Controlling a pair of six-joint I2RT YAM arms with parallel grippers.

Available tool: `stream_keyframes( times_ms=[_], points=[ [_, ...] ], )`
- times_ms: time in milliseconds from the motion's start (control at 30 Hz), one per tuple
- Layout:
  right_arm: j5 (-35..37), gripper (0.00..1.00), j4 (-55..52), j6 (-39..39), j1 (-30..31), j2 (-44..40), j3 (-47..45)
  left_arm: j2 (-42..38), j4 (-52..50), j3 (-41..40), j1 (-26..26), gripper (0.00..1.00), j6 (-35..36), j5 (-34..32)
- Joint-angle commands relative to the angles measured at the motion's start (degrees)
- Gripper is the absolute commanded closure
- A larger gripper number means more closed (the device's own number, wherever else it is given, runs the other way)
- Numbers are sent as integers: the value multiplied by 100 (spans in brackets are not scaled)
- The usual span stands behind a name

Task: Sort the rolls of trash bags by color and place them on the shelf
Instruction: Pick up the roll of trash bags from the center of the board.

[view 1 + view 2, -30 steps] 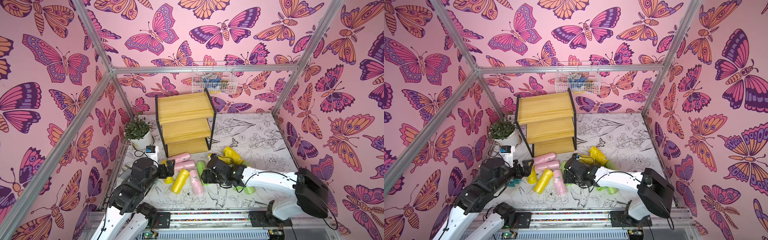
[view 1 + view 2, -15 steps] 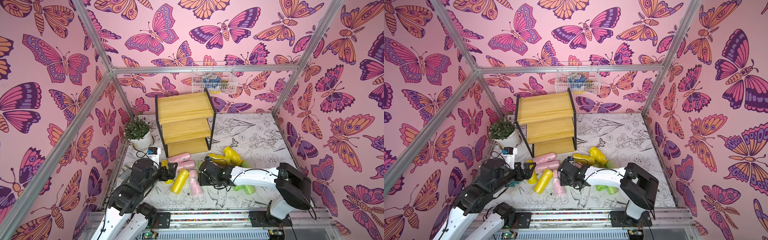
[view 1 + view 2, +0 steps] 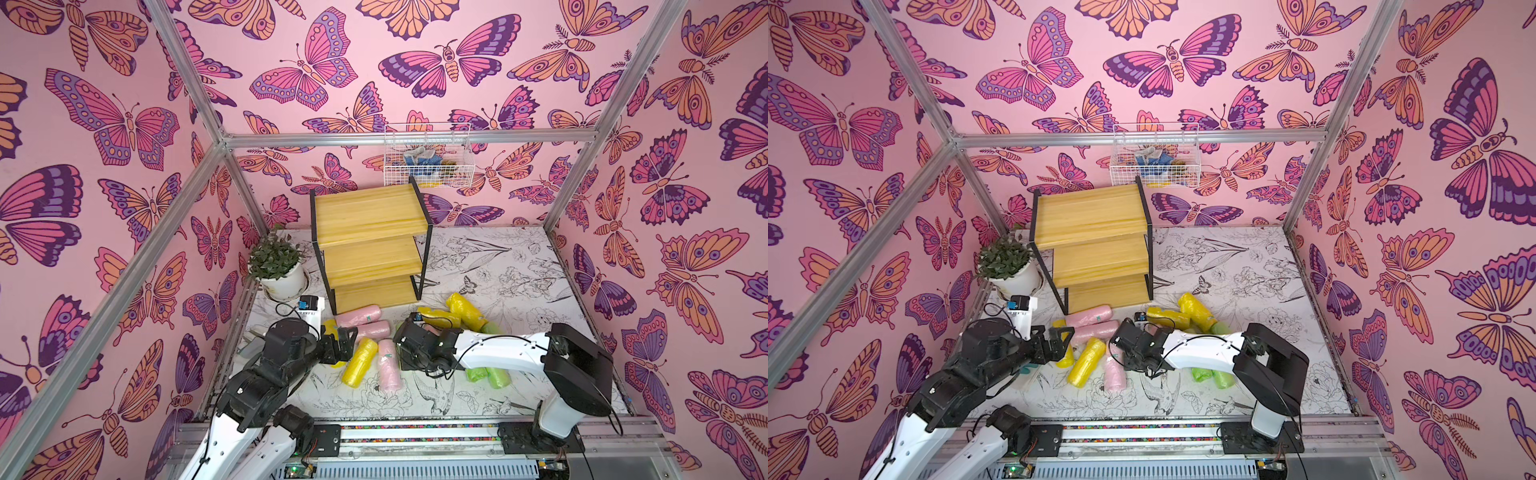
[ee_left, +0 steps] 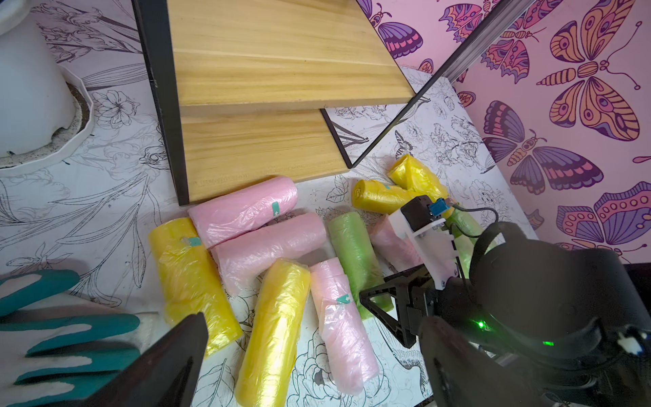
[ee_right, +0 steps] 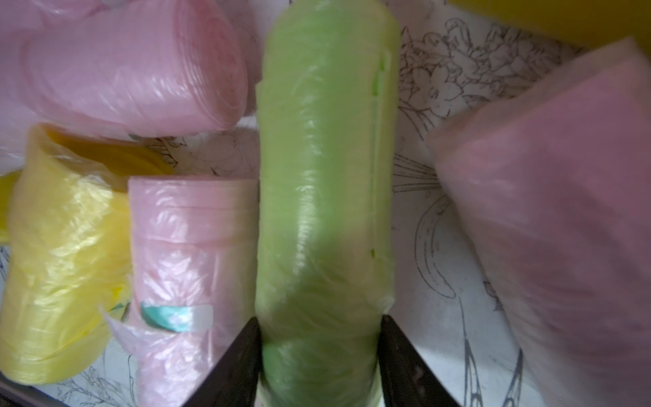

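Nothing shelved yet: the 3-tier yellowish wooden shelf [image 3: 370, 216] stands bare, the right gripper [image 5: 318, 324] has its jaws part open astride 1 lime green crinkly plastic roll [image 5: 324, 158], and the left gripper [image 3: 343, 343] has its jaws apart, empty.

Bright, even light; green roll [image 5: 324, 158] blurred, glare-streaked up close.

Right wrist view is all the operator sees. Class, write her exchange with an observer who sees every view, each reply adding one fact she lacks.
Operator: My right pincer flanks a green roll. Anything on the shelf?
Observer: No; all three of its boards are bare.
Operator: Where is the left pincer?
Observer: Open, above a yellow roll.
Operator: More green?
Observer: Two green rolls lie under the right arm.
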Motion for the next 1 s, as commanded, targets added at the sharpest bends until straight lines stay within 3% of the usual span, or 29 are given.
stream_keyframes(
  times_ms=[0,400,467,667,733,967],
  points=[
    [196,50,-353,55,37,210,205,-72,-84,-121,-68,0,-55,-88],
    [100,40,-691,81,39,536,507,-116,-115,-165,-425,0,-94,-374],
    [112,46,-707,90,37,519,507,-148,-127,-172,-464,0,-107,-428],
    [224,90,-1088,62,65,130,518,-234,-128,-186,-519,0,-124,-496],
    [291,99,-1320,47,104,-126,531,-275,-129,-186,-523,0,-120,-519],
    [669,100,-1947,106,427,-1389,633,-624,-128,-184,-545,0,-129,-567]
  ],
)
